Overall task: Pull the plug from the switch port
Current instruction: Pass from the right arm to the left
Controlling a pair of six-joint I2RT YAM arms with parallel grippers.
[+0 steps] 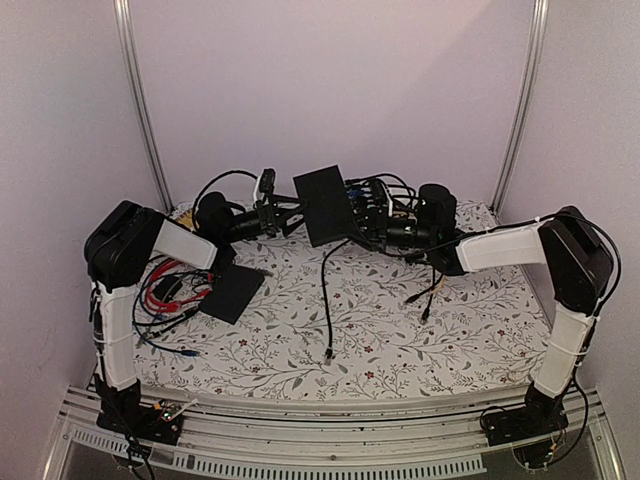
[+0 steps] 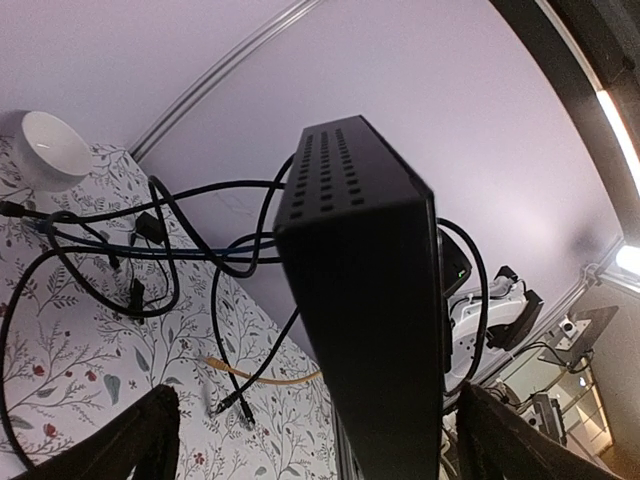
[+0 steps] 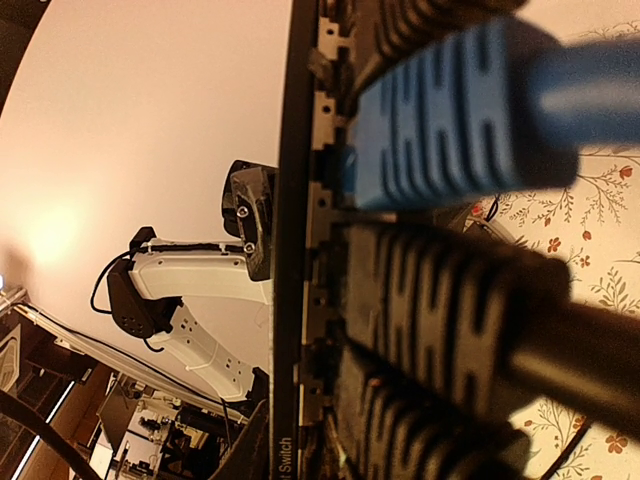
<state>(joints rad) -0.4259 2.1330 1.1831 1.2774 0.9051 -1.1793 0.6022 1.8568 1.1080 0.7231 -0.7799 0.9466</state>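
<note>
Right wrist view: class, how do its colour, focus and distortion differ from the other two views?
Right wrist view: warm orange cast, the blue plug and black plugs looming, soft-edged from closeness. Left wrist view: the switch a dark mass against a bright wall, wide-angle bending of the wall rail. Top external view: even, cool lilac light, soft shadows.

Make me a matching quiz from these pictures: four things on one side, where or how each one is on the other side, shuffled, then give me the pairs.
Things:
1. switch
2. blue plug
3. thin black slab
4. left gripper

States:
A. lying flat on the flowered cloth
B. jaws wide open
C. socket edge turned toward the right arm
D. plugged into the switch

Pairs: 1-C, 2-D, 3-A, 4-B
</note>
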